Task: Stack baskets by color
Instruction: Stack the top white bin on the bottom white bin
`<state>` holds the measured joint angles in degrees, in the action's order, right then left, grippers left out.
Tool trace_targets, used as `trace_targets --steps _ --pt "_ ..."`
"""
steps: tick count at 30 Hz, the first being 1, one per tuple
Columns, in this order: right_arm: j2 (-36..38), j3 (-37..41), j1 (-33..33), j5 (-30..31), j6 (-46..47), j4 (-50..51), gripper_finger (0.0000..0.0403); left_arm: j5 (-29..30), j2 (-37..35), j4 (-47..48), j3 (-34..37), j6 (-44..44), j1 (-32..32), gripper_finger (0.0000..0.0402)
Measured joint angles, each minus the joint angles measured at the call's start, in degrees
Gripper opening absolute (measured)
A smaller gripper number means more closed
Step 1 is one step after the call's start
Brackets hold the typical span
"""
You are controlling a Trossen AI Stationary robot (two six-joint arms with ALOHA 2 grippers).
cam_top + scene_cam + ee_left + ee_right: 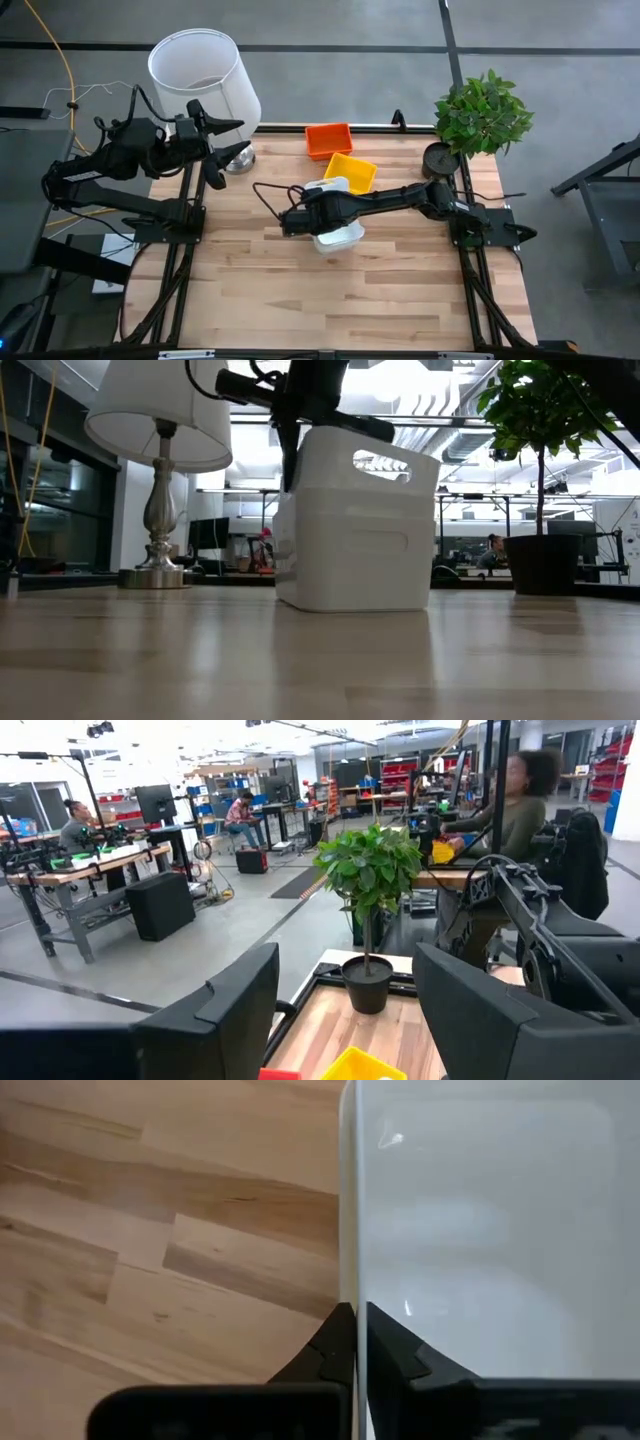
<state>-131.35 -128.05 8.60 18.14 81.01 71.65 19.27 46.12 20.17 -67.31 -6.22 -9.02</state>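
Note:
A white basket (365, 465) sits tilted in the mouth of another white basket (350, 560) that stands on the table. My right gripper (352, 1320) is shut on the upper one's rim and reaches in from the table's right (297, 217). White plastic (338, 238) shows on both sides of that arm. A yellow basket (352, 172) and a red basket (328, 138) rest on the table farther back. My left gripper (347, 965) stays open and level, high at the far left beside the lamp (222, 150), and touches nothing. My right gripper pinches the upper white basket's side wall at its rim (350, 1270), one finger inside the basket and one outside. The fingers come steeply from above. The basket is tilted, its gripped side higher (305, 440), its lower part nested in the white basket beneath.
A table lamp with a white shade (205, 72) stands at the far left corner. A potted plant (480, 115) stands at the far right corner. Bare wooden tabletop (330, 300) stretches toward the near edge. People sit at desks in the room behind (510, 810).

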Motion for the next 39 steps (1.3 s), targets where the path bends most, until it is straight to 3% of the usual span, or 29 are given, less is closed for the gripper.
trace_targets --steps 5,9,15,17,20,22,25,30,33,39 --pt "0.18 0.00 0.02 0.14 -1.40 0.00 0.0033 0.00 0.12 0.01 0.00 0.00 0.00 0.0220" --pt "0.84 -1.19 0.02 0.52 -3.69 0.48 0.0099 -0.01 0.12 0.19 0.00 0.00 0.00 0.0220" --pt "1.28 -7.04 0.83 1.85 -14.40 2.29 0.0197 0.00 0.12 0.21 0.00 0.00 -0.02 0.0220" --pt "3.09 -5.81 1.79 2.86 -17.04 2.80 0.0215 0.02 0.10 0.49 0.00 -0.02 -0.02 0.0220" --pt "4.19 -5.14 3.51 3.25 -18.49 11.80 0.0222 0.30 -0.02 2.08 0.00 0.00 -0.02 0.0220" --pt "4.29 -5.05 4.84 4.40 -18.03 19.23 0.0213 0.40 -0.20 3.17 0.00 0.03 0.00 0.0220" --pt "6.01 -1.60 6.16 3.51 -20.84 17.05 0.0179 0.44 -0.21 4.15 0.00 1.47 -0.02 0.0220" --pt "10.55 10.61 6.13 0.44 -19.07 16.22 0.0070 0.10 0.07 4.50 0.00 5.29 -0.02 0.0220" --pt "18.13 19.83 6.20 0.96 -16.06 13.63 0.0012 -1.07 0.39 4.58 0.00 7.74 -0.02 0.0220" --pt "40.79 45.93 5.90 3.97 -12.19 1.44 0.0007 0.92 1.48 4.51 0.00 16.22 0.00 0.0220"
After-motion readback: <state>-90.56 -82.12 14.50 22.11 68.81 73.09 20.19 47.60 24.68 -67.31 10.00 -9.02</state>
